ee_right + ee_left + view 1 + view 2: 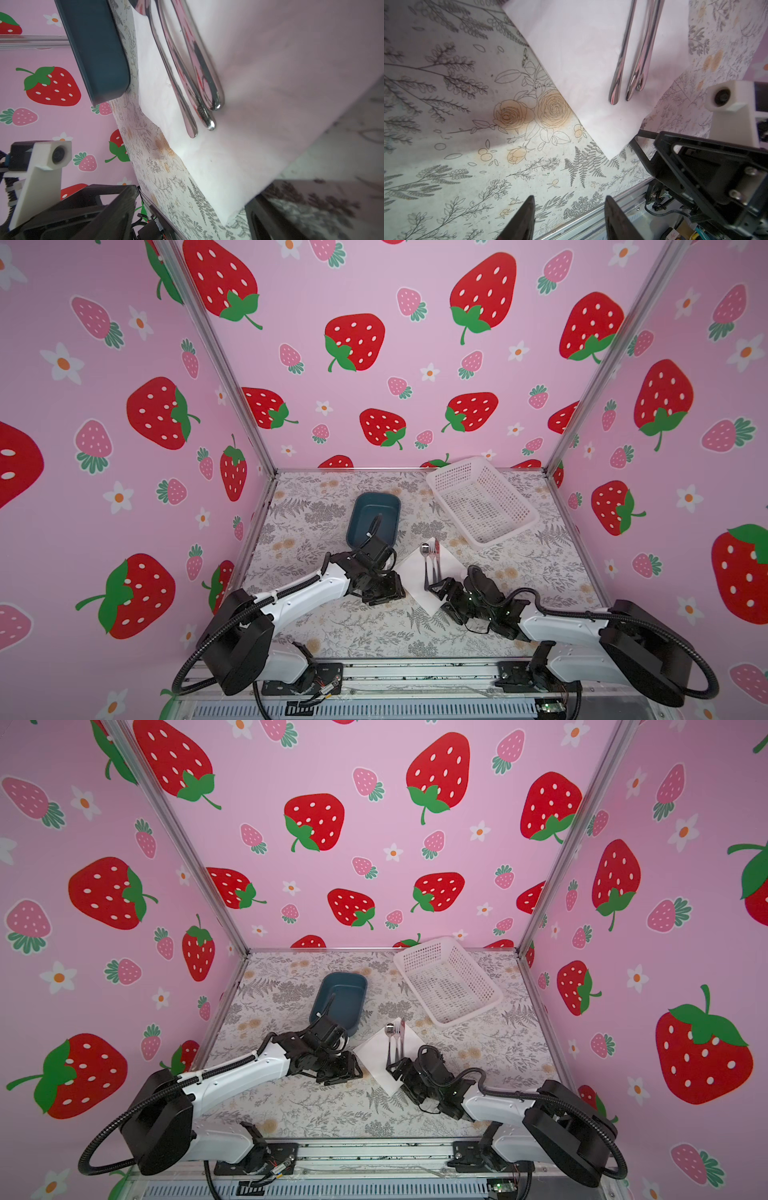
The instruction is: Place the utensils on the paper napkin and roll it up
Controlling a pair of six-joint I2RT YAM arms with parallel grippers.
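Observation:
The white paper napkin (411, 572) lies as a diamond on the floral mat in both top views (374, 1058). On it lie the utensils (432, 562), three silver pieces side by side, handles toward me (631, 68) (193, 87). My left gripper (386, 591) hangs open just left of the napkin's left corner, with only mat between its fingers (527, 218). My right gripper (438, 587) stands open at the handle ends. In the right wrist view the napkin's (239, 162) near corner lies between its fingers (268, 214). The napkin edge by that finger is blurred and looks slightly raised.
A dark blue tub (374, 516) stands behind the left gripper, close to the napkin's far left edge. A white perforated basket (482, 502) sits at the back right. Pink strawberry walls close three sides; a metal rail (415, 672) runs along the front.

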